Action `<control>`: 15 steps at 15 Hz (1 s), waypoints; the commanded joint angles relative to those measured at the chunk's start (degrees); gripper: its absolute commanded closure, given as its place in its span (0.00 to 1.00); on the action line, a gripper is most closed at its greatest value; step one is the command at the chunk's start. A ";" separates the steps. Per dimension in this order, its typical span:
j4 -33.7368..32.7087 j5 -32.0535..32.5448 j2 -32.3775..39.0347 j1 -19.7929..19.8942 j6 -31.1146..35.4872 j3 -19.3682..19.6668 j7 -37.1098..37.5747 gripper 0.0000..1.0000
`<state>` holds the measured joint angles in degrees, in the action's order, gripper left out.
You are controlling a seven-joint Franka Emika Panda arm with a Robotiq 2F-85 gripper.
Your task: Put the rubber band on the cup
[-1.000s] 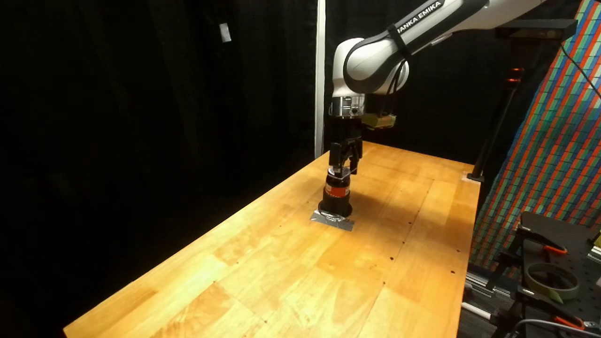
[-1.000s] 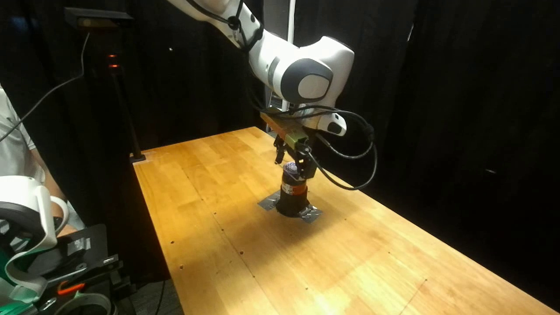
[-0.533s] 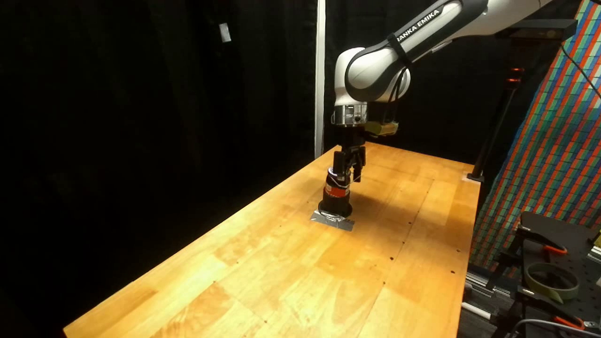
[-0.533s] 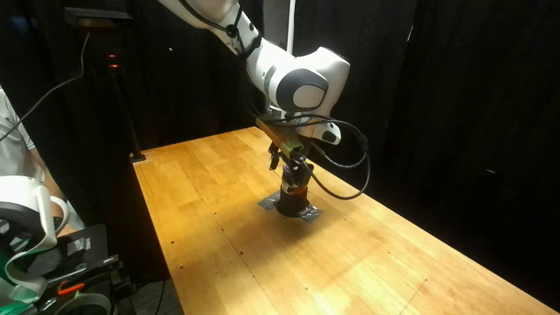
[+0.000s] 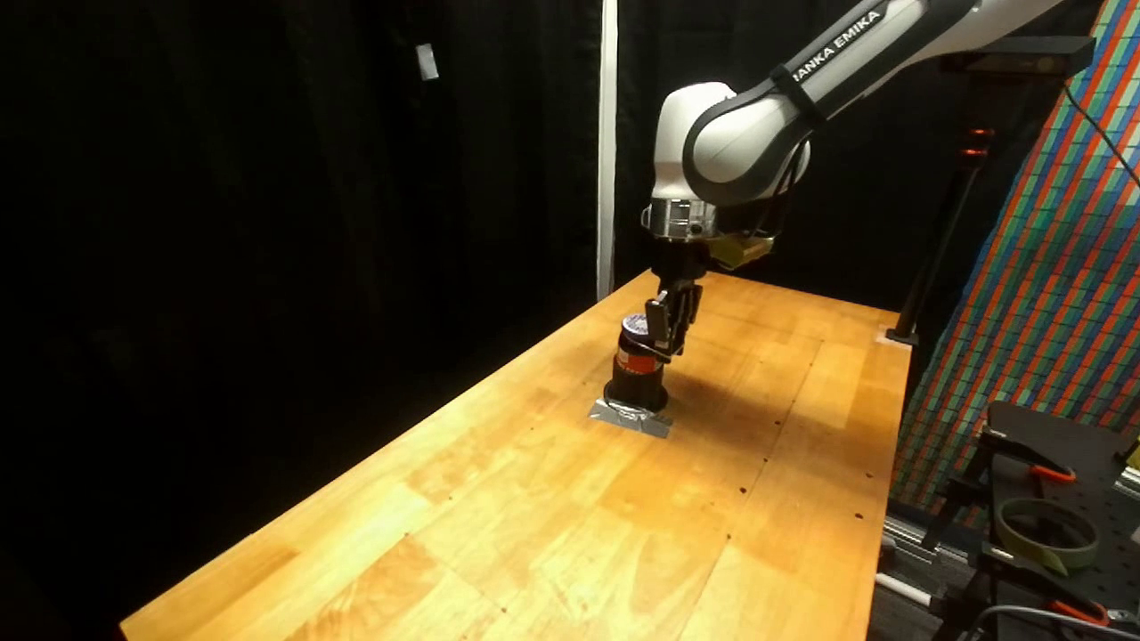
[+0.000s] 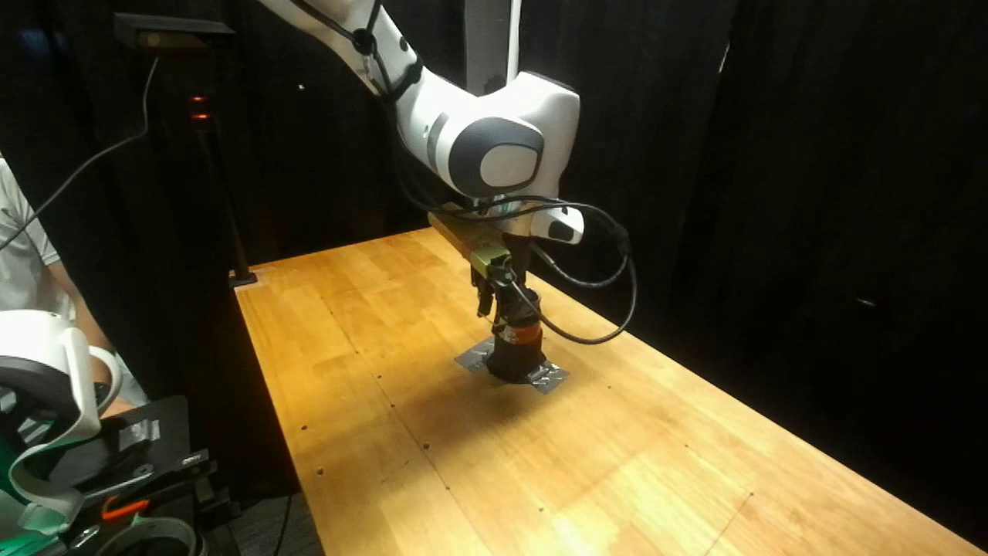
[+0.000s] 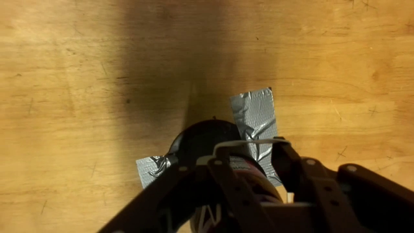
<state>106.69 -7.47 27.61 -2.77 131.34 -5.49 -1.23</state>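
Observation:
The cup (image 5: 638, 389), dark with an orange-red stripe, stands upright on the wooden table, and its pale top shows in an exterior view. Against its upper side is my gripper (image 5: 670, 344), pointing down. In the wrist view the gripper (image 7: 248, 150) is partly open, with a gap between its fingers. The pale rubber band (image 7: 247, 142) stretches across that gap, looped over both fingertips. A thin line of the rubber band (image 5: 643, 346) also crosses the cup's near side below the top. The fingers hide part of the cup (image 7: 207, 137), and the band's far side is hidden.
Silver tape strips (image 7: 257, 113) lie at the cup's base on the wooden table (image 5: 570, 534). A black post (image 5: 940, 231) rises at the table's far corner. A dark cart (image 5: 1060, 463) holding a tape roll (image 5: 1046, 532) stands beside the table. Cables (image 6: 629, 286) loop off the wrist.
The gripper has come down and then slid sideways off the cup's top to its side. Its jaws have drawn closer together. The band now lies against the cup's upper part.

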 commanded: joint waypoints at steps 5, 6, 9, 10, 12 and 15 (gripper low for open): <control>16.72 3.53 -10.76 -2.38 18.19 1.59 5.76 0.88; 18.19 3.75 -11.20 -2.49 20.53 1.57 6.37 0.86; 22.78 3.53 -11.85 -2.73 29.97 1.43 7.70 0.86; 23.99 2.62 -11.99 -2.36 31.98 0.84 7.08 0.85; 26.70 1.62 -12.06 -2.05 38.62 0.34 7.13 0.87; 30.14 0.48 -12.00 -1.61 47.84 -0.55 7.10 0.87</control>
<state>131.85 -5.49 18.04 -4.50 171.53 -5.20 5.25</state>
